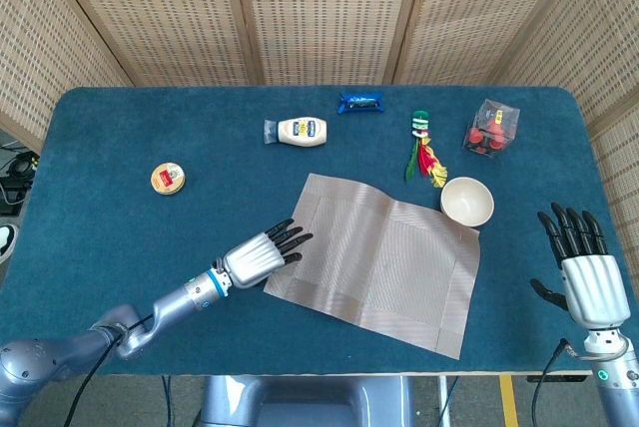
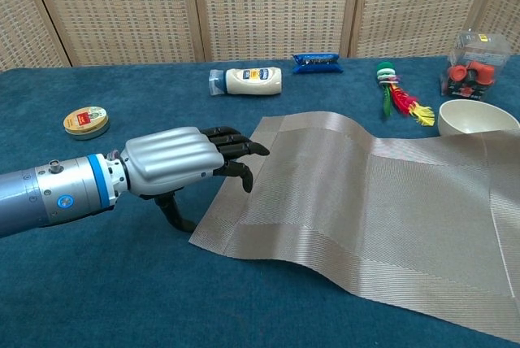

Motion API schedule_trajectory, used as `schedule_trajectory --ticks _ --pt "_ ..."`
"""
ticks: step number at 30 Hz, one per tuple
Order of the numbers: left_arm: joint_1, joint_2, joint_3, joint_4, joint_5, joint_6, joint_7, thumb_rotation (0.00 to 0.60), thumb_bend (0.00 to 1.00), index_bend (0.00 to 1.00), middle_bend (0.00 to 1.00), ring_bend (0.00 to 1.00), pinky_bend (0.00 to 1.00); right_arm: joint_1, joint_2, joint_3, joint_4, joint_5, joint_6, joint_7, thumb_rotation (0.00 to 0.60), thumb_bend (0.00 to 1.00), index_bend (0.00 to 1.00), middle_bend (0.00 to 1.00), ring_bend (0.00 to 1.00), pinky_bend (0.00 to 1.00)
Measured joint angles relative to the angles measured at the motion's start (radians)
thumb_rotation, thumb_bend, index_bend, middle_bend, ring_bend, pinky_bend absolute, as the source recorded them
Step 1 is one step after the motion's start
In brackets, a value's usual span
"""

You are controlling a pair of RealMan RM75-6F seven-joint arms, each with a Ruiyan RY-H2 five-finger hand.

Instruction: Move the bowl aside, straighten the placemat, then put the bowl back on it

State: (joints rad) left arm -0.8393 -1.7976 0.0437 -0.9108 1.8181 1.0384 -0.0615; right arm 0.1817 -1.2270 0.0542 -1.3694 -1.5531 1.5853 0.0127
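The beige woven placemat (image 1: 384, 262) (image 2: 374, 202) lies skewed on the blue table, its left end turned toward the far side. The white bowl (image 1: 466, 201) (image 2: 475, 118) stands upright on the cloth just off the mat's far right corner. My left hand (image 1: 262, 254) (image 2: 183, 161) reaches over the mat's left edge with its dark fingers stretched out and hovering just above the weave; its thumb points down beside the edge, and it holds nothing. My right hand (image 1: 581, 267) hovers at the table's near right, fingers spread and empty, well apart from the bowl.
Along the far side lie a mayonnaise bottle (image 1: 298, 131), a blue packet (image 1: 360, 102), a feathered toy (image 1: 426, 150) and a clear box of red pieces (image 1: 491, 128). A round tin (image 1: 168, 179) sits at the left. Wicker screens stand behind the table.
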Motion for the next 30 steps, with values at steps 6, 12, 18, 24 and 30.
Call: schedule_trajectory --ticks 6,12,18,24,30 --pt "-0.011 0.006 -0.004 -0.024 -0.013 0.0 0.028 0.6 0.24 0.29 0.0 0.0 0.0 -0.006 0.003 0.005 -0.005 -0.005 0.001 0.0 0.6 0.0 0.03 0.0 0.0 0.0" --pt "-0.019 0.008 -0.001 -0.041 -0.033 -0.016 0.034 0.6 0.3 0.29 0.0 0.0 0.0 -0.009 0.006 0.01 -0.008 -0.013 0.006 0.003 0.6 0.0 0.04 0.0 0.0 0.0" --pt "-0.021 -0.003 0.005 -0.037 -0.045 -0.022 0.034 0.6 0.3 0.3 0.0 0.0 0.0 -0.013 0.009 0.014 -0.01 -0.018 0.008 0.007 0.6 0.0 0.05 0.0 0.0 0.0" --pt "-0.018 -0.008 0.019 -0.036 -0.051 -0.022 0.023 0.6 0.37 0.34 0.0 0.0 0.0 -0.016 0.012 0.018 -0.012 -0.022 0.01 0.008 0.6 0.0 0.06 0.0 0.0 0.0" --pt "-0.011 -0.02 0.038 -0.017 -0.052 -0.02 0.011 0.6 0.42 0.35 0.0 0.0 0.0 -0.02 0.015 0.021 -0.018 -0.03 0.015 0.011 0.6 0.0 0.06 0.0 0.0 0.0"
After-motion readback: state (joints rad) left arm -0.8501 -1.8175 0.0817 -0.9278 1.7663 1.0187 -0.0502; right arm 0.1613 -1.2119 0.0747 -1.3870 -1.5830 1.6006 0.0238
